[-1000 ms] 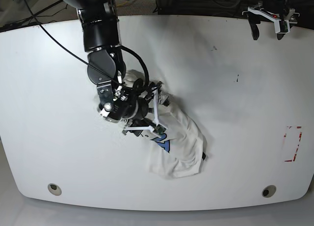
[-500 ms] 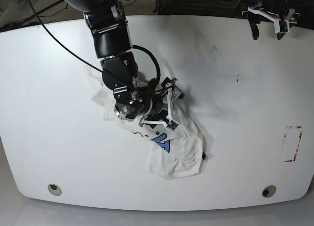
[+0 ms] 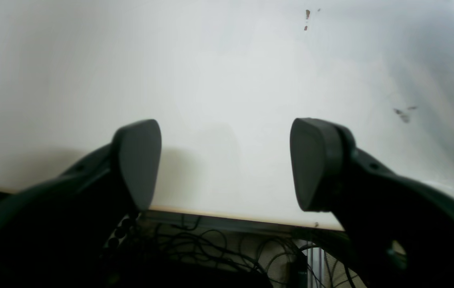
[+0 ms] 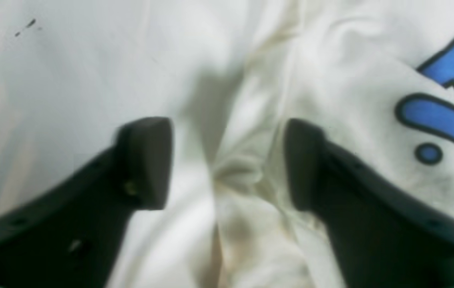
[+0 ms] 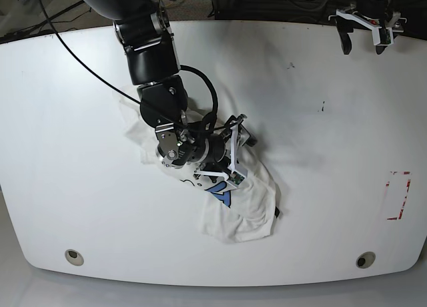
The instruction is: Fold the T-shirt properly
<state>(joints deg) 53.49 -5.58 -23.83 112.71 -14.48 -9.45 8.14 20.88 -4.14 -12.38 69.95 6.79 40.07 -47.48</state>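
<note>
The white T-shirt [image 5: 250, 193] lies crumpled in a diagonal heap at the middle of the table, blue print showing near its centre. My right gripper [image 5: 239, 150] hangs low over the heap's upper right part. In the right wrist view this right gripper [image 4: 227, 164] is open, its dark fingers [image 4: 147, 160] astride a raised fold of the T-shirt [image 4: 243, 120], with a blue letter [image 4: 443, 112] off to the right. My left gripper [image 5: 363, 28] hovers at the table's far right corner; the left wrist view shows this left gripper [image 3: 225, 164] open over bare table.
The white table [image 5: 320, 187] carries a red rectangular marking [image 5: 398, 195] near its right edge and small dark specks [image 5: 323, 107]. Two round holes [image 5: 75, 256] sit near the front edge. Cables hang behind the far edge [image 3: 211, 248].
My right arm has moved right across the shirt, uncovering the cloth's upper left part. Its fingers have drawn slightly closer together. The left arm has stayed put.
</note>
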